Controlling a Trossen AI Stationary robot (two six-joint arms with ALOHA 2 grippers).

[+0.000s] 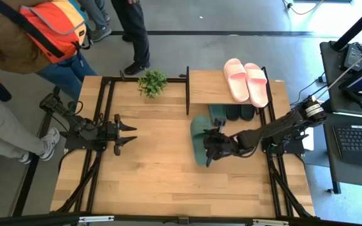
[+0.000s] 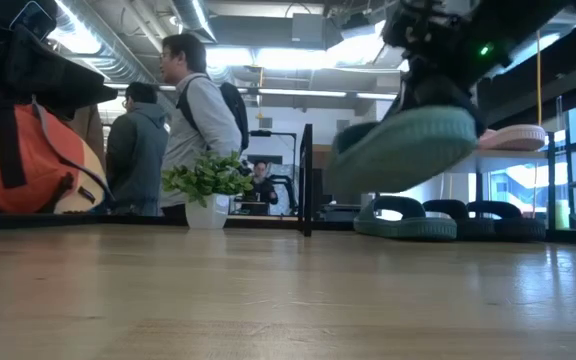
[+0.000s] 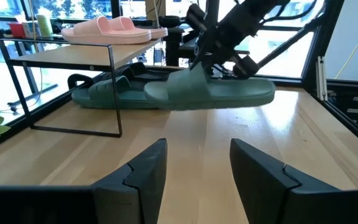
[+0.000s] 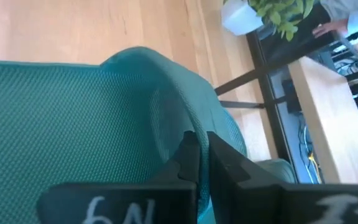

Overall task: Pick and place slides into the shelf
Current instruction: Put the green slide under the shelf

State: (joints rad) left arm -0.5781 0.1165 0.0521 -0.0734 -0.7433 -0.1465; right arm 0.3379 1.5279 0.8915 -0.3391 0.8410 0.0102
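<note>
My right gripper (image 1: 211, 147) is shut on a muted green slide (image 1: 200, 141) and holds it in the air in front of the shelf (image 1: 206, 88). In the low view this slide (image 2: 403, 145) hangs above the table. The second green slide (image 2: 405, 220) and the black pair (image 2: 480, 218) stand under the shelf's plank. The pale pink pair (image 1: 247, 80) lies sole-down on the plank top. My left gripper (image 1: 131, 134) hovers open over the table's left half, pointing toward the shelf and touching nothing. My right gripper pinches the green slide between its two fingers at the wide strap (image 4: 185, 115). The fingers (image 4: 188, 149) stand close together on the strap's edge. They come at it from above, slanting from the table's right. The slide is lifted clear, roughly level, its sole (image 2: 408, 150) toward the table.
A small potted plant (image 1: 153, 81) stands at the far edge, left of the shelf. Black frame rails (image 1: 105, 119) run along the table's left and right sides. Several people (image 2: 193, 120) stand beyond the far left corner. Bare wood (image 1: 168, 169) lies between the arms.
</note>
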